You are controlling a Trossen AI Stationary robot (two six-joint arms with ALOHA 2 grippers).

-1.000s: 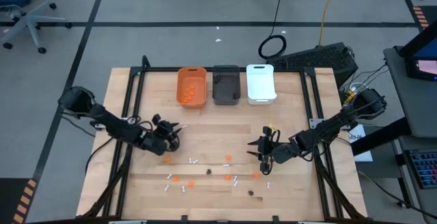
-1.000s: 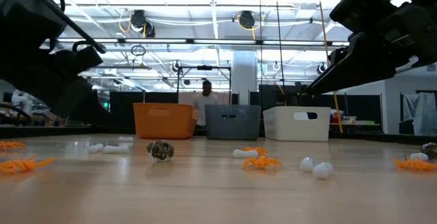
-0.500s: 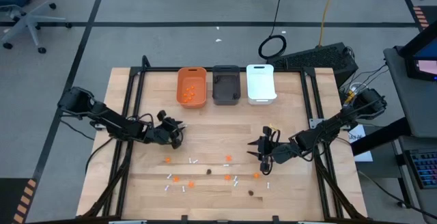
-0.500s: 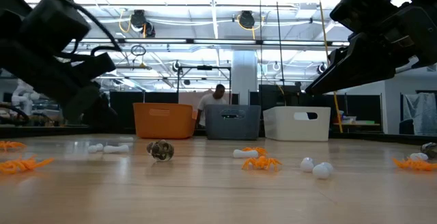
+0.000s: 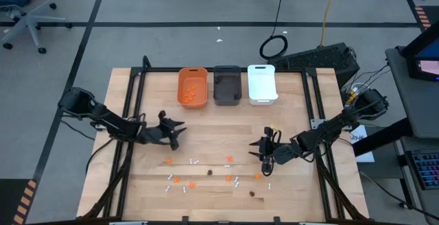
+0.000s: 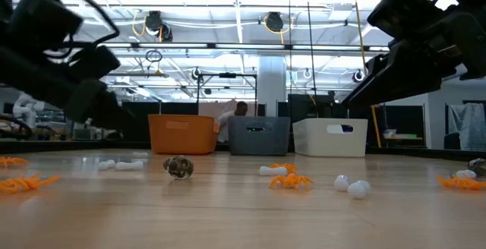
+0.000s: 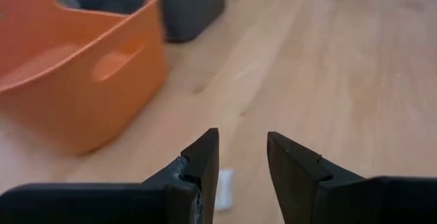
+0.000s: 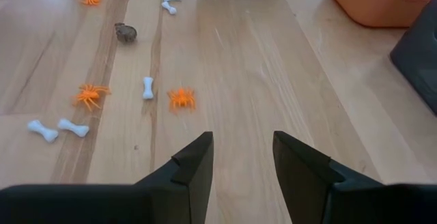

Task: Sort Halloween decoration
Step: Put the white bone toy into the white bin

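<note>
Across the wooden tabletop (image 5: 206,132), we see our right gripper (image 5: 267,158), parted and empty, nearest the orange spider (image 5: 258,176) just beside it. Our left gripper (image 5: 173,127), also parted and empty, hangs near the orange bin (image 5: 193,87).

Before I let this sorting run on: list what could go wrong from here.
1. The orange spiders and white bones lie mixed and close together, so a grab could catch two kinds.
2. The left gripper, open and empty, hangs near the orange bin; a swing might nudge it.

Three bins (image 5: 227,86); two arms; several orange spiders (image 8: 181,99), white bones (image 8: 148,87); two dark lumps (image 8: 125,32).
</note>
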